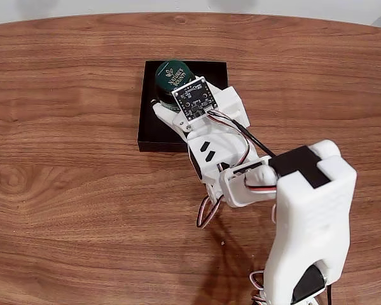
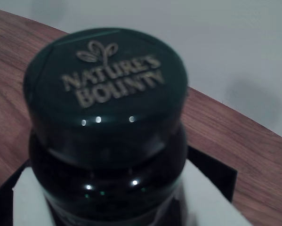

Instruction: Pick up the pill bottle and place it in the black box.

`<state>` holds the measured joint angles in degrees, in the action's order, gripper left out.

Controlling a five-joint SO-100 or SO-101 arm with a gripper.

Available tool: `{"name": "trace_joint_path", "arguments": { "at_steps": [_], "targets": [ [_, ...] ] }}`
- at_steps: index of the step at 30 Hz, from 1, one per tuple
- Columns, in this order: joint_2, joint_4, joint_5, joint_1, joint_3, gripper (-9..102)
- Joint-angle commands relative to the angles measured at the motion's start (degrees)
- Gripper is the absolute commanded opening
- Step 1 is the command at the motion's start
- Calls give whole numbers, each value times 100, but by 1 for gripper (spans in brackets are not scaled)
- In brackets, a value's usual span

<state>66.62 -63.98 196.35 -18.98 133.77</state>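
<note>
Fixed view: looks steeply down from above on the wooden table [image 1: 63, 190], arm entering from lower right. Wrist view: rides the arm, sits very close, faces forward and slightly downward. Shared by both: the pill bottle [image 1: 173, 75] [image 2: 108, 122] at upper centre of the fixed view and the black box [image 1: 153, 124] [image 2: 216, 174].

Green-capped pill bottle [image 1: 172, 76] over black box [image 1: 153, 130]

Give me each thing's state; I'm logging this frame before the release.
Dark amber pill bottle with green screw cap: capped, upright, between the white fingers, over the box.
Shallow matte black box: open-topped, flat on the table.
White two-finger gripper: shut on the bottle.
</note>
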Motion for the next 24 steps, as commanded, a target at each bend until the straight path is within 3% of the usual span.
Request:
{"name": "trace_joint_path", "arguments": {
  "at_steps": [1,16,24],
  "targets": [
    [35,70,18,114,-369,9],
    [123,62,26,290,79,41],
    [343,255,53,299,202,50]
  ]
}}
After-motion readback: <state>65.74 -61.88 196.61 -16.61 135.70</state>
